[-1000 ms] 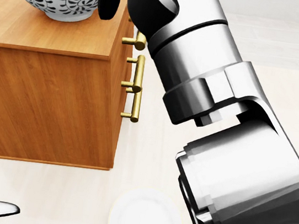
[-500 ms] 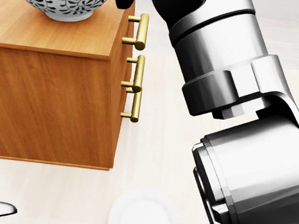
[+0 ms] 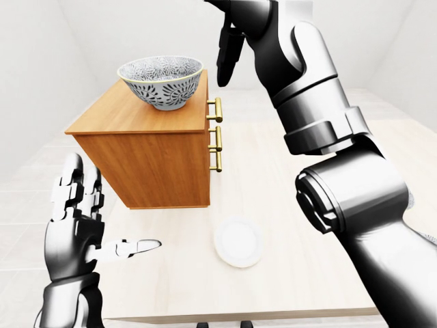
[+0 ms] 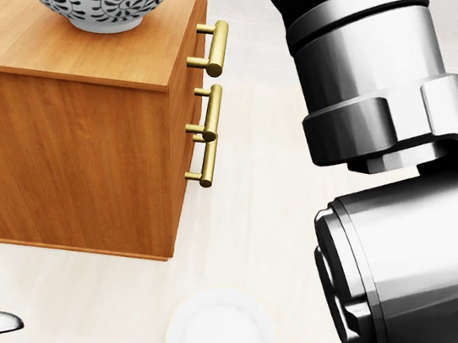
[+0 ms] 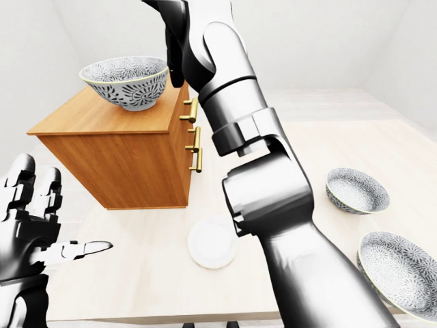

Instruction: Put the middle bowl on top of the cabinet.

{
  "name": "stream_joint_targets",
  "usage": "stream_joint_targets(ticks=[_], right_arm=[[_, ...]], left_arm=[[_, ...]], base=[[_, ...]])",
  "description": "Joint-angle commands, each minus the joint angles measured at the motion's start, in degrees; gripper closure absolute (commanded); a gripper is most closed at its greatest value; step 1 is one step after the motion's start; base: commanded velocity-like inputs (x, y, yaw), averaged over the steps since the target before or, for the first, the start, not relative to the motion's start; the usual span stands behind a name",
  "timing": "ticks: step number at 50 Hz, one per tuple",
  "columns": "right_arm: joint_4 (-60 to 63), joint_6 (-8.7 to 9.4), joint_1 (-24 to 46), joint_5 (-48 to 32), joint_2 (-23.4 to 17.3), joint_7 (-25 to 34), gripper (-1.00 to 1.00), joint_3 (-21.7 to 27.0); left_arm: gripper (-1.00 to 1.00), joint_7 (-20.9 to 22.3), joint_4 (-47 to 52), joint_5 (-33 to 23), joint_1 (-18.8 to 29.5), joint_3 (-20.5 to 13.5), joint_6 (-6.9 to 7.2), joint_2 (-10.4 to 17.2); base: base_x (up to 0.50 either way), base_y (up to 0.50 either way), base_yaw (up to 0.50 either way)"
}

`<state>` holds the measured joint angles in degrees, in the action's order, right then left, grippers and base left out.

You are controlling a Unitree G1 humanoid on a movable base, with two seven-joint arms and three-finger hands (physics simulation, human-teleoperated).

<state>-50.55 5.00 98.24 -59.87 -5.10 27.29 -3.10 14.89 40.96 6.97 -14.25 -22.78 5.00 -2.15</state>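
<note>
A blue-and-white patterned bowl (image 3: 160, 80) stands upright on top of the wooden cabinet (image 3: 102, 121), towards the side with the brass handles. My right hand (image 3: 229, 65) hangs open just right of the bowl's rim, apart from it and holding nothing. The right arm fills the right half of the head view. In the left-eye view my left hand (image 3: 102, 219) is low at the left, open, fingers up and thumb stretched over the table, nothing in it.
The cabinet stands on a pale table (image 3: 171, 294). A white plate (image 3: 237, 242) lies below the cabinet in the left-eye view. Two more patterned bowls (image 5: 357, 190) (image 5: 403, 263) sit at the table's right in the right-eye view. Brass handles (image 4: 219, 46) jut from the cabinet.
My right hand has drawn away from the bowl, up and to the right in the head view, and the arm has swung right. The bowl stays put on the cabinet.
</note>
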Motion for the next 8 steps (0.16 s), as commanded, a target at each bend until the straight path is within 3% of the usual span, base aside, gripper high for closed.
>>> stream_joint_targets(ticks=[1, 8], right_arm=[[0.59, 0.00, 1.26, 2.37, -0.70, 0.94, -1.00, 0.31], [-0.05, 0.00, 1.57, 2.22, -1.61, 0.93, -1.00, 0.66]], left_arm=[[-1.00, 0.19, 0.96, 0.52, 0.15, 0.30, 0.00, -0.21], [-1.00, 0.33, 1.75, 0.30, -0.09, 0.56, 0.00, -0.35]], base=[[0.00, 0.00, 0.00], [0.00, 0.00, 0.00]])
